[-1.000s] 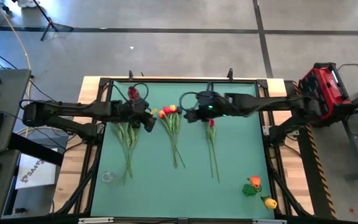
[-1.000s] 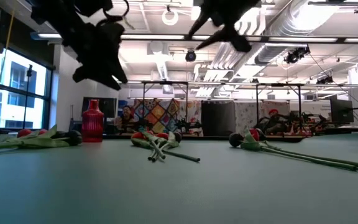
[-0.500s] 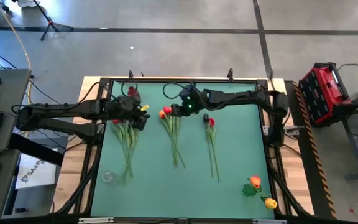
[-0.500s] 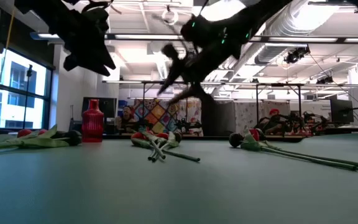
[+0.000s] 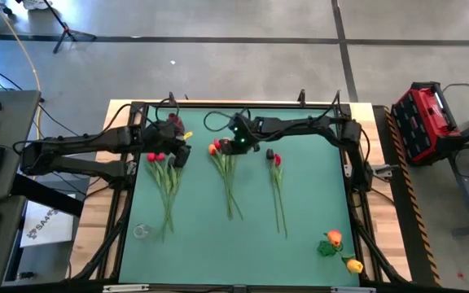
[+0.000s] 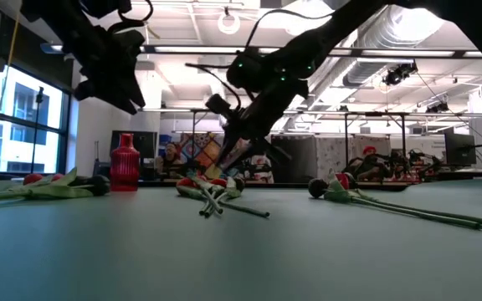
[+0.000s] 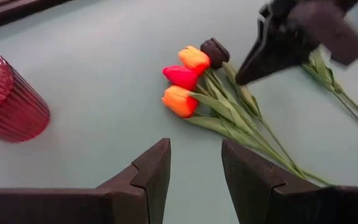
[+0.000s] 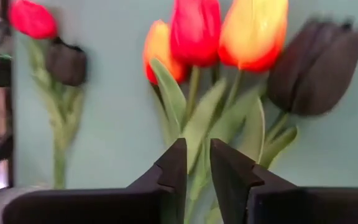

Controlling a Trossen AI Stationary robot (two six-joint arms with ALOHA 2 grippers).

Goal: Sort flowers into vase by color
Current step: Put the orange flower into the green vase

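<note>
Three groups of tulips lie flat on the green table. A left bunch (image 5: 165, 175) has red and black heads. The middle bunch (image 5: 226, 167) (image 7: 194, 74) has red, orange-yellow and black heads. Red and black ones (image 5: 278, 191) lie to the right. A ribbed red vase (image 5: 174, 122) (image 7: 5, 99) stands near the far edge. My right gripper (image 5: 225, 146) (image 8: 197, 165) hovers just above the middle bunch's stems below the heads, pointing down, fingers a little apart. My left gripper (image 5: 179, 153) (image 7: 196, 162) is open and raised between the vase and the left bunch.
Orange and yellow flower heads (image 5: 332, 240) (image 5: 353, 265) lie at the table's near right corner. A small clear object (image 5: 141, 231) sits near the near left corner. A red case (image 5: 426, 114) stands beyond the right edge.
My right gripper has swung from above the right-hand flowers toward the table's left and come down over the middle bunch. My left gripper has drawn back a little toward the left, nearer the vase. The flowers have stayed where they were.
</note>
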